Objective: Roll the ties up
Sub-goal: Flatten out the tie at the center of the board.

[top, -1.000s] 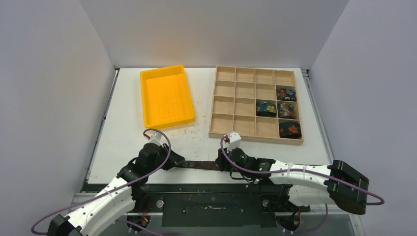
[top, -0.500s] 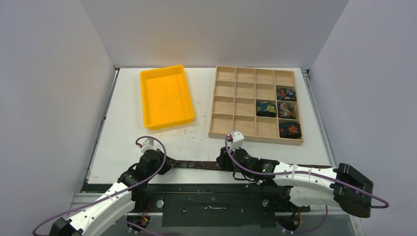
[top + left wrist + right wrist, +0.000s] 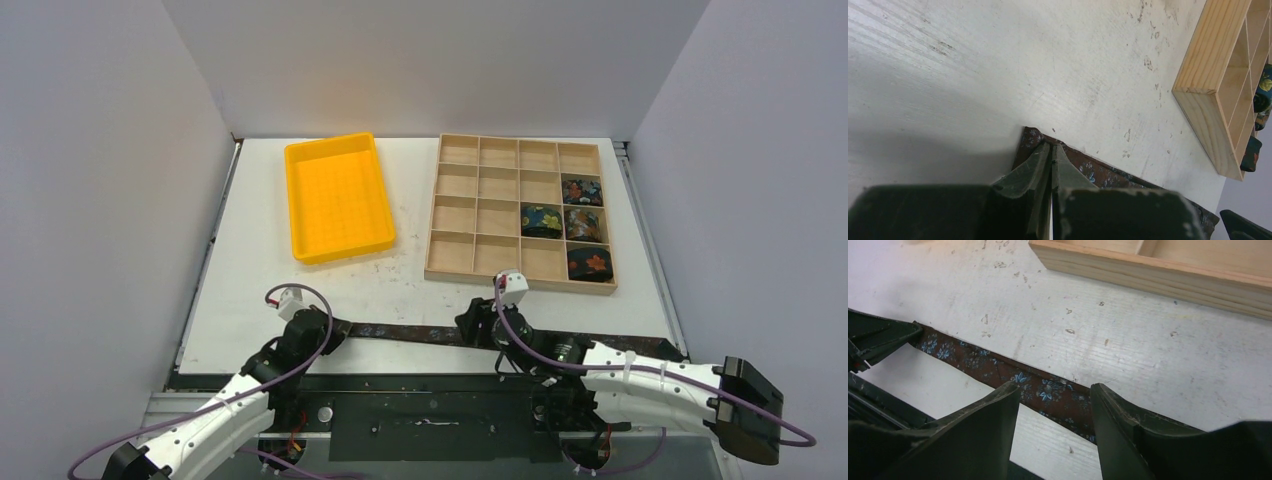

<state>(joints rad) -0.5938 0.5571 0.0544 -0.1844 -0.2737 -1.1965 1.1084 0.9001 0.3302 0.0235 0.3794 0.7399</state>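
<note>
Dark-brown tie [image 3: 400,331] end: clamps it tight in left claw [image 3: 1051,149], flat on worktop [image 3: 300,290]. Keeps right claw [image 3: 1054,389] over its length, spread wide, gripping nothing.

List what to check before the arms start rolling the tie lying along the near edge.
1. Left gripper has the tie: ok, it is shut on the strip's end.
2. Right gripper is ready to grasp: not yet, it is open but both fingers are over the strip, spaced along its length.
3. The strip lies flat and straight: ok where it shows. No twist is visible between the grippers.
4. Right fingers are clear of the fabric: cannot tell, since contact is not visible.
5. There is a free cell in the wooden tray: ok. Only four cells hold rolled ties.
</note>
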